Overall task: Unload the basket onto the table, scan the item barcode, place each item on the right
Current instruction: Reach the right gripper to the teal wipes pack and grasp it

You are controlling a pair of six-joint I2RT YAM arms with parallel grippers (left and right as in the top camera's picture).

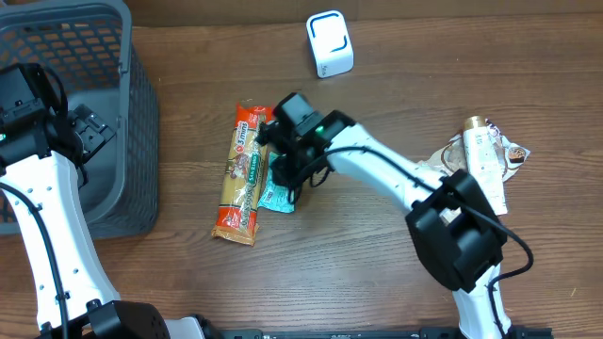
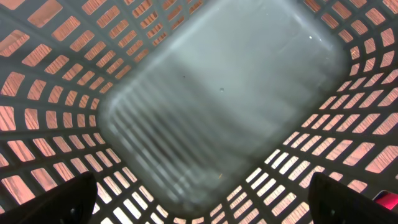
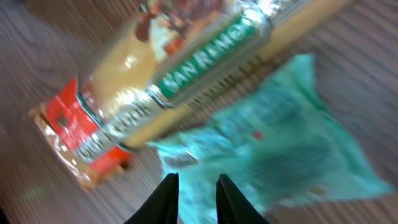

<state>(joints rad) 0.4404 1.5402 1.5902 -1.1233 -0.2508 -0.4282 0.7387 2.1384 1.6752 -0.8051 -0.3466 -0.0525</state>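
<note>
A teal snack packet point(image 1: 277, 195) lies on the wooden table, against a long pasta packet point(image 1: 241, 175). My right gripper point(image 1: 288, 175) is above the teal packet's upper end. In the right wrist view its two black fingers point(image 3: 169, 198) stand close together with the teal packet point(image 3: 280, 155) below them; the picture is blurred. The white scanner point(image 1: 330, 43) stands at the back of the table. My left gripper point(image 2: 205, 208) hangs open inside the grey basket point(image 2: 224, 93), holding nothing.
The grey mesh basket point(image 1: 104, 122) fills the left side of the table. A bottle and a wrapped item point(image 1: 485, 158) lie at the right edge. The pasta packet point(image 3: 161, 87) lies just left of the teal one.
</note>
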